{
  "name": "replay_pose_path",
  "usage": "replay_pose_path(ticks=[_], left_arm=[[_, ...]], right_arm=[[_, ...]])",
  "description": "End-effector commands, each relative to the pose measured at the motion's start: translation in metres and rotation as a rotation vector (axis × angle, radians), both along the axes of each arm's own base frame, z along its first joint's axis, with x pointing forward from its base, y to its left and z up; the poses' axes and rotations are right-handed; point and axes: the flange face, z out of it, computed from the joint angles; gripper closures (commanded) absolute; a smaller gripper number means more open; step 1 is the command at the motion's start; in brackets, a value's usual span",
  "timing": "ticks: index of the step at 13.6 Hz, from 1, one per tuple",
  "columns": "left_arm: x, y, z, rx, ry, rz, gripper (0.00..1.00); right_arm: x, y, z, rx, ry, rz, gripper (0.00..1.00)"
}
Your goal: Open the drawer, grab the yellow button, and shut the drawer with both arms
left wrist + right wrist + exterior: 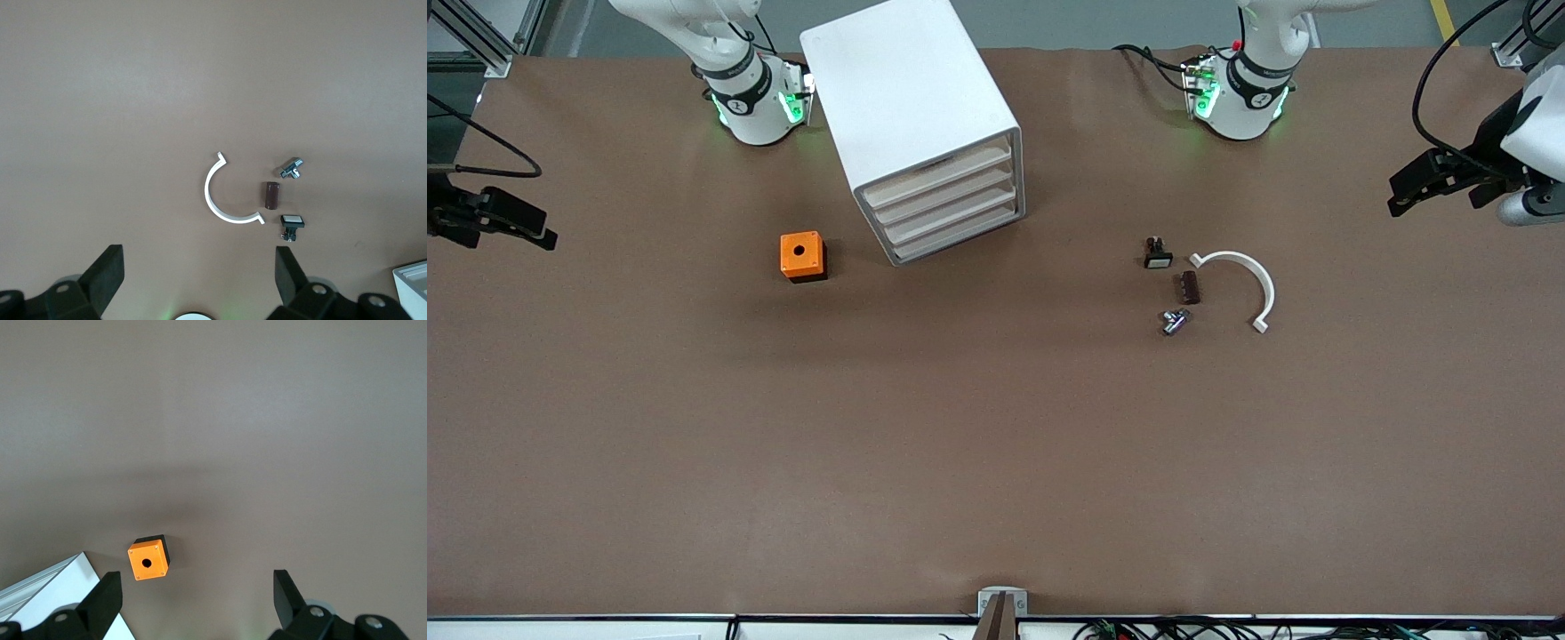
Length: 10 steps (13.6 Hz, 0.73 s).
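Note:
The white drawer cabinet (911, 116) stands between the two arm bases, and its several drawers (947, 200) are all shut. The button is in view. My left gripper (1405, 191) hangs open and empty in the air at the left arm's end of the table; its wrist view (200, 267) shows the jaws wide apart over bare table. My right gripper (525, 227) hangs open and empty at the right arm's end; its wrist view (198, 590) shows the same. Both arms wait.
An orange cube with a round hole (802, 256) (148, 560) sits beside the cabinet toward the right arm's end. Toward the left arm's end lie a small black piece with a white cap (1157, 254), a brown block (1190, 287), a metal fitting (1175, 321) and a white half ring (1249, 276).

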Motion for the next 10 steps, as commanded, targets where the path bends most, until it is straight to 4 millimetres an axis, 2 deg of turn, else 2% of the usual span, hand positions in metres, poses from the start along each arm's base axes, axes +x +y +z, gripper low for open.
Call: replay_pose_path(ticks=[1, 3, 5, 8, 10], left_arm=[[0.007, 0.004, -0.005, -0.01, 0.025, -0.019, 0.0], [0.025, 0.01, -0.007, -0.018, 0.022, -0.005, 0.0], [0.035, 0.012, -0.023, -0.02, 0.048, -0.002, 0.0], [0.059, 0.002, -0.073, -0.015, 0.127, 0.009, 0.0], [0.073, -0.002, -0.106, -0.023, 0.163, 0.092, 0.0]], right_arm=[[0.002, -0.006, 0.004, -0.013, -0.002, 0.009, 0.0], [0.002, -0.006, 0.003, -0.013, -0.001, 0.007, 0.0], [0.002, -0.007, 0.003, -0.015, 0.0, 0.004, 0.0], [0.004, -0.01, -0.001, -0.013, 0.007, -0.004, 0.0], [0.004, -0.014, -0.001, -0.013, 0.007, -0.008, 0.0]])
